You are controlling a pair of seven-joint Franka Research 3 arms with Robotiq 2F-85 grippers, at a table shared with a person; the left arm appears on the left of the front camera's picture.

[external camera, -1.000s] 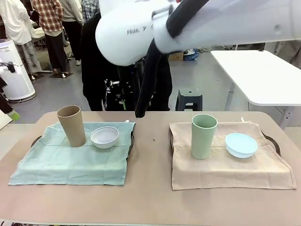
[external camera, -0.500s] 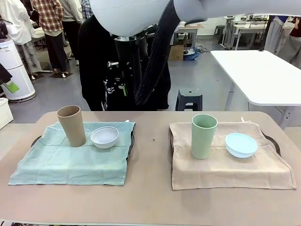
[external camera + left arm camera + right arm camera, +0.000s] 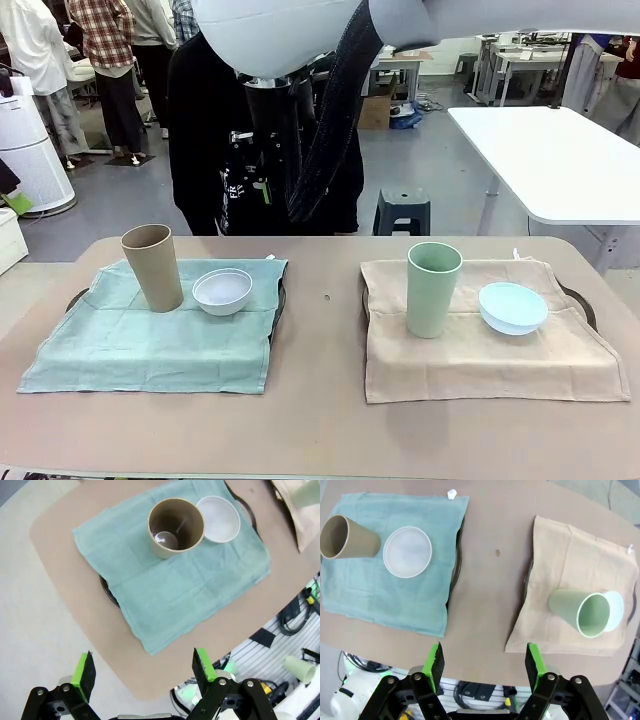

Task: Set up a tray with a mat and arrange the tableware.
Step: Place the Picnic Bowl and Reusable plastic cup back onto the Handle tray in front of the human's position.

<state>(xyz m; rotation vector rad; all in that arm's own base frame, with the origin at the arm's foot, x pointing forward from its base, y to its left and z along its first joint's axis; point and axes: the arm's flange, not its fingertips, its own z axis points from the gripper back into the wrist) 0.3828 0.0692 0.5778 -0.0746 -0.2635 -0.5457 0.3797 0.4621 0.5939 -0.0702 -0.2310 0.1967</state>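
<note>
While both jaws hang open, tan cup (image 3: 176, 527) and green cup (image 3: 581, 610) stand empty.

Tan cup (image 3: 153, 266) and pale green cup (image 3: 433, 288): matt, smooth. White bowl (image 3: 223, 290) and light blue bowl (image 3: 513, 306): smooth, faint sheen. Green mat (image 3: 150, 345) and beige mat (image 3: 480, 355): creased woven cloth. My desk (image 3: 320, 420): smooth, matt brown.

White arm (image 3: 280, 30), black hand (image 3: 484, 666), green pads (image 3: 536, 660)
</note>
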